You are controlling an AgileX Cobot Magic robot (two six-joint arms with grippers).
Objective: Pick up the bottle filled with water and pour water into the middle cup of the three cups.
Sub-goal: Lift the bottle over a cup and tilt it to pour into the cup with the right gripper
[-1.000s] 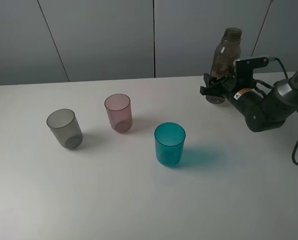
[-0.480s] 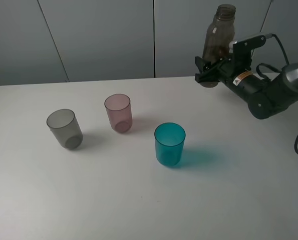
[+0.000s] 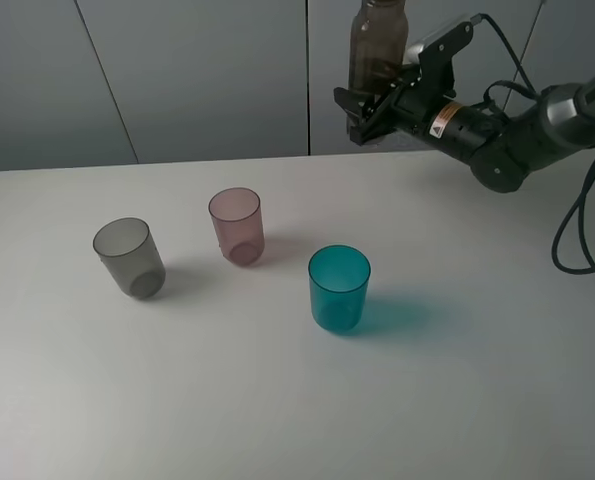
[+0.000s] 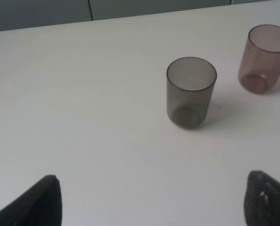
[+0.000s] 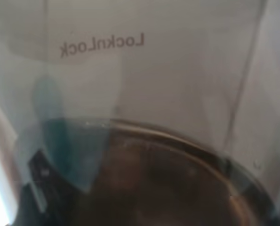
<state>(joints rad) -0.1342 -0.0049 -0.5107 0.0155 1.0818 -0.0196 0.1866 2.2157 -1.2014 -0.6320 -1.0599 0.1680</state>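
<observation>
Fingers (image 3: 353,103) of the right gripper (image 3: 362,115) pinch the tall smoky brown-grey translucent plastic bottle (image 3: 377,45) low on its body, holding it upright above the white table (image 3: 277,400), well apart from the small pink-mauve translucent tumbler (image 3: 237,225). The carrying step looks to be in hand; next, the open neck must come over that middle cup before any tilt. The left gripper (image 4: 154,207) hangs spread and empty.

On white table (image 3: 277,420), three cups (image 3: 236,226) (upright)

We found the grey tumbler (image 3: 129,257), pink-mauve tumbler (image 3: 237,225) and teal tumbler (image 3: 339,288) standing well apart on the white table (image 3: 277,400), with open gaps between them and bare surface in front; the bottle (image 3: 375,50) hung high, clear of them.
</observation>
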